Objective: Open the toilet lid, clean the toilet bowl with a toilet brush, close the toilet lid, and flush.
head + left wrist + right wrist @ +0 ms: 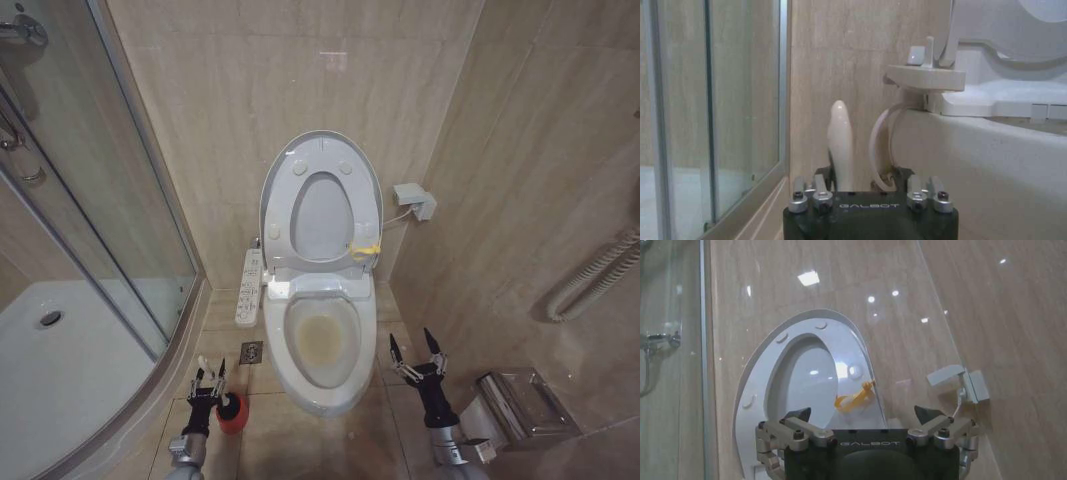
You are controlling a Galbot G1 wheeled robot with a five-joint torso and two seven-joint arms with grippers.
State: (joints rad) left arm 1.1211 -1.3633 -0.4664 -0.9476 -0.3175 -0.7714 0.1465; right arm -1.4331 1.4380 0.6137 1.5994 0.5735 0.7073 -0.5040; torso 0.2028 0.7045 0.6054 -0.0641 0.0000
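Lid: the toilet lid (322, 172) already stands up against the wall, so you've finished opening.
Bowl: the toilet bowl (322, 340) shows yellow-brown stain; scrubbing, closing and flushing remain.
Brush: the toilet brush (207, 357) sits in its red holder (231, 413) on the floor.
Left gripper (209, 372): at the brush handle; the fingers are partly open.
Right gripper (416, 346): fingers spread wide, holding nothing, beside the bowl.

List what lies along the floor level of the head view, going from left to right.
White shower tray → left gripper over the thin white toilet brush handle in its small red cup holder → white ceramic toilet bowl, stained brownish-yellow inside → right gripper, open → shiny metal toilet-paper holder.
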